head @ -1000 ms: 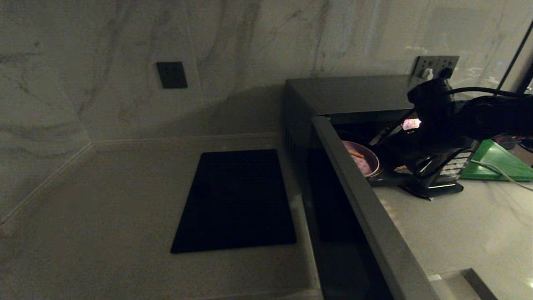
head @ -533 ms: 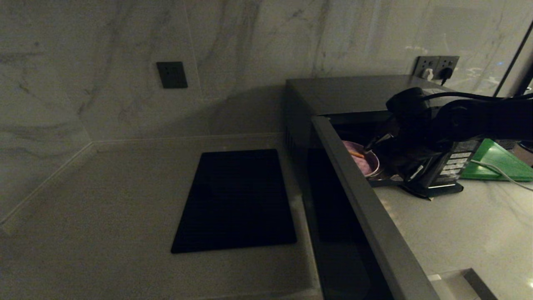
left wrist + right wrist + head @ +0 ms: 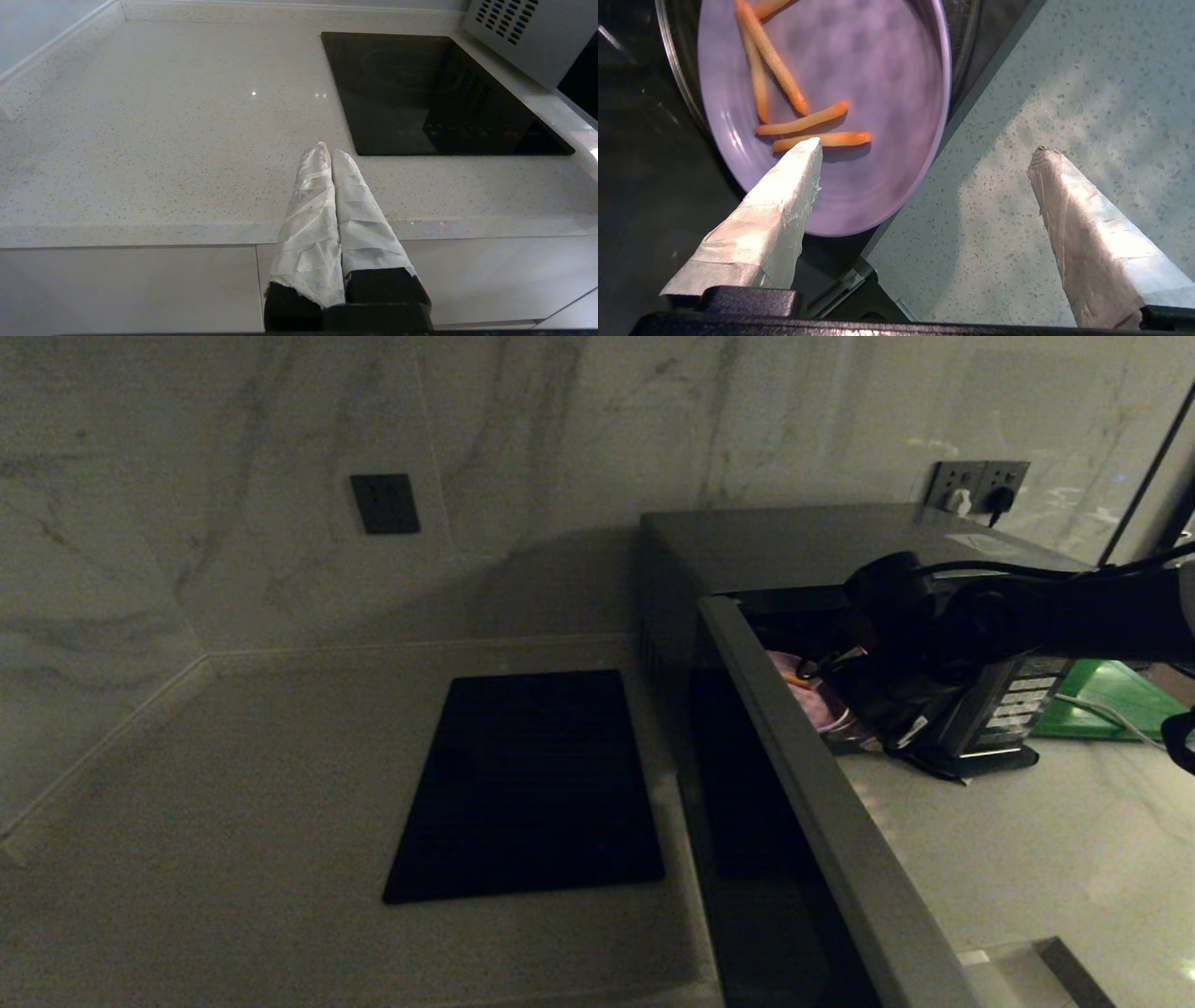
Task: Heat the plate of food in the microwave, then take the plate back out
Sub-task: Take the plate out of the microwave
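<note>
Plate of food (image 3: 859,70) sits inside microwave (image 3: 794,546); right gripper (image 3: 924,168) wide open, empty, needs rim straddled before closing.

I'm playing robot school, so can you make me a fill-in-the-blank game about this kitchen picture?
1. The microwave door stands ____.
2. The fries lie on a plate of food whose colour is ____.
3. The right gripper has its jaws ____ near the plate.
4. The left gripper, over the counter, has its jaws ____.

Missing words: open; purple; open; shut
</note>
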`<state>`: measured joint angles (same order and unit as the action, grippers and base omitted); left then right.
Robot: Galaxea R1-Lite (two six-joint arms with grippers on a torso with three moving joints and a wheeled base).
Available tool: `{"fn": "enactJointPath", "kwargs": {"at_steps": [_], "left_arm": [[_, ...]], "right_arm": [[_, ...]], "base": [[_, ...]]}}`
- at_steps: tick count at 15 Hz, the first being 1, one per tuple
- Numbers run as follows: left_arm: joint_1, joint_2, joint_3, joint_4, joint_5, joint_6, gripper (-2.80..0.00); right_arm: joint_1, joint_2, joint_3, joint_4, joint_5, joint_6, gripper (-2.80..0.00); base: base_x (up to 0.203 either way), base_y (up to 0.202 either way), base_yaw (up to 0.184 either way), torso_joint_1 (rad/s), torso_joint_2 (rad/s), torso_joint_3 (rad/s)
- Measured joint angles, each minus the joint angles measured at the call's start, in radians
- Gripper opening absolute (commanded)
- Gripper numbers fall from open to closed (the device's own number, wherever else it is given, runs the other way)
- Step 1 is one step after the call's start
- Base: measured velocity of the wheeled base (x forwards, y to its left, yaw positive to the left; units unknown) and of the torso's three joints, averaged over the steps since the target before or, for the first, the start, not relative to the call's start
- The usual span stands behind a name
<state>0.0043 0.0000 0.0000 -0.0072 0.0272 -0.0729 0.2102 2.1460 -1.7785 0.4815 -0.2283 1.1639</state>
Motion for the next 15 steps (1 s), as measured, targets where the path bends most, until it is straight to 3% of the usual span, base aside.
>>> {"fn": "enactJointPath", "kwargs": {"at_steps": [15], "left_arm": [[0.000,0.000,0.000,0.000,0.000,0.000,-2.80]], "right_arm": [[0.001,0.083,-0.020,0.051,-0.054,0.017,0.00]], "base": [[0.000,0.000,0.000,0.000,0.00,0.000]]}}
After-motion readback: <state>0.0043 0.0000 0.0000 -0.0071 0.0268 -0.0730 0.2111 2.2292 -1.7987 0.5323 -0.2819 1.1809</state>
